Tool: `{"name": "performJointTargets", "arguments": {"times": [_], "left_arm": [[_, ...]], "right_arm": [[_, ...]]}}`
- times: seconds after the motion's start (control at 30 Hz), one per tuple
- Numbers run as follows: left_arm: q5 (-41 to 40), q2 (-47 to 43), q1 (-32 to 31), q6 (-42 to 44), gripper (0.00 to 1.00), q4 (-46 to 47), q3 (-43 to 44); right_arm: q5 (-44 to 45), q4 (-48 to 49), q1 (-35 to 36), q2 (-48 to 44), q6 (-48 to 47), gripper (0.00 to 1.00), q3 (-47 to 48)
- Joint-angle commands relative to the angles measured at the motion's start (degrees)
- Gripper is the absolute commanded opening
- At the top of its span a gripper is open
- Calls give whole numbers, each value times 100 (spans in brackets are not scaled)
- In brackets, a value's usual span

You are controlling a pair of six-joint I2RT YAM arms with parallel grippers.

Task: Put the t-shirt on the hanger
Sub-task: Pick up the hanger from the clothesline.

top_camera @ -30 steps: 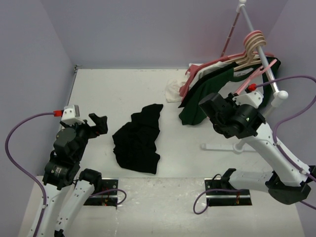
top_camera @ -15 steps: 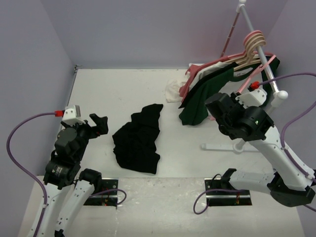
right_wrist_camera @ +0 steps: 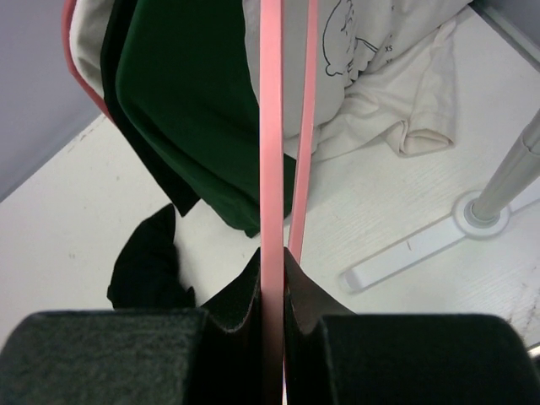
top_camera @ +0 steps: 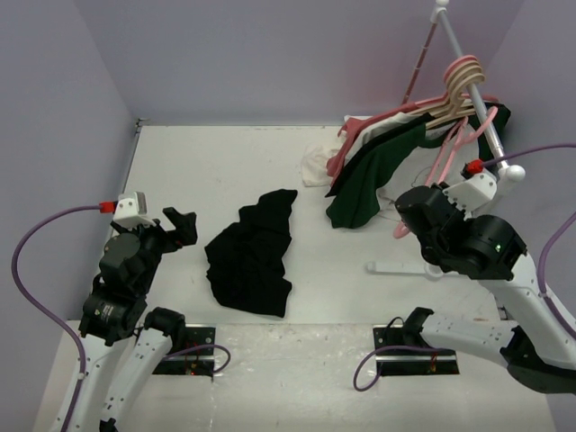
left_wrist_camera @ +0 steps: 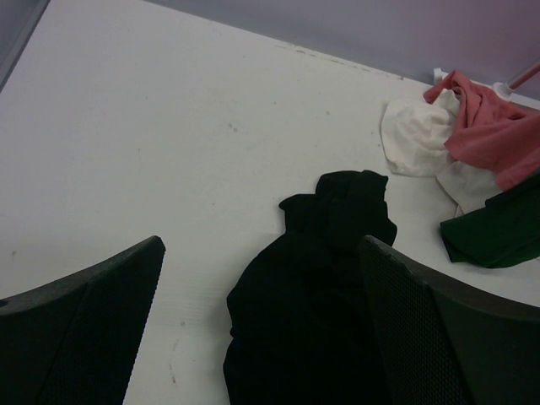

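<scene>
The black t-shirt point(top_camera: 252, 256) lies crumpled on the white table, left of centre, and shows in the left wrist view point(left_wrist_camera: 321, 295) and the right wrist view point(right_wrist_camera: 148, 261). My right gripper point(top_camera: 407, 209) point(right_wrist_camera: 272, 257) is shut on a thin bar of the pink hanger point(top_camera: 445, 162) point(right_wrist_camera: 272, 126). The hanger slants from the rack down to my fingers, in front of the hanging clothes. My left gripper point(top_camera: 180, 225) point(left_wrist_camera: 261, 243) stands wide open above the table, just left of the t-shirt, holding nothing.
A clothes rack pole point(top_camera: 477, 99) rises at the back right from a white foot point(top_camera: 405, 267). On it hang cream hangers point(top_camera: 463, 76), a dark green shirt point(top_camera: 369, 175) and a pink garment point(top_camera: 346, 148). A white cloth point(top_camera: 315, 166) lies beside them.
My right arm has drawn back toward the near right with the pink hanger, so more of the hanger shows below the rack. The left arm and t-shirt have not moved.
</scene>
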Motion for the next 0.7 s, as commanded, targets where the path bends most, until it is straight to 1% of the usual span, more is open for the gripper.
{"name": "performJointTargets", "arguments": {"times": [0.0, 0.07, 0.13, 0.4, 0.67], "left_arm": [[34, 43, -34, 14, 100, 267, -2], [34, 44, -34, 14, 100, 267, -2], [26, 44, -34, 14, 100, 267, -2], [5, 105, -25, 14, 100, 249, 6], [-41, 83, -25, -3, 100, 232, 6]], "right_arm": [[-286, -479, 75, -306, -444, 0, -114], [-420, -381, 75, -399, -562, 0, -172], [-592, -285, 84, -541, -871, 0, -263], [-1460, -490, 84, -934, -1659, 0, -122], [-1909, -771, 84, -1290, -1889, 0, -58]]}}
